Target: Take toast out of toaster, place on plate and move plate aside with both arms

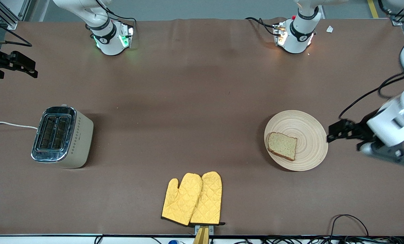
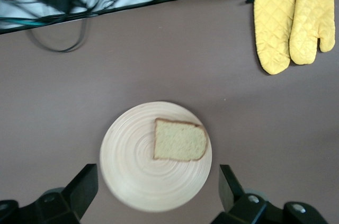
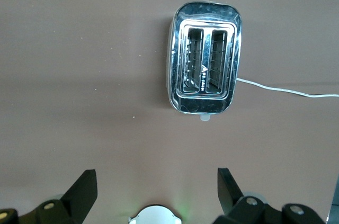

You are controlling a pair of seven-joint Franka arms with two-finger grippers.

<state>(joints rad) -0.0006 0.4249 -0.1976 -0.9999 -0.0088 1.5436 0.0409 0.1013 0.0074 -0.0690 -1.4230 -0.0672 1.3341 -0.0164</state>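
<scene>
One slice of toast on one plate, both my hands empty and spread.

The single toast lies on the one round wooden plate, on the part of it toward the right arm's end of the bench. My left hand hovers with its fingers wide apart just beside the plate's rim, at the left arm's end of the bench, gripping nothing. My right hand hangs over the bench edge at the right arm's end, fingers open and empty. One two-slot toaster stands there with both slots empty, one white cord trailing from it. Two yellow oven mitts lie side by side, touching, nearest the front camera.
</scene>
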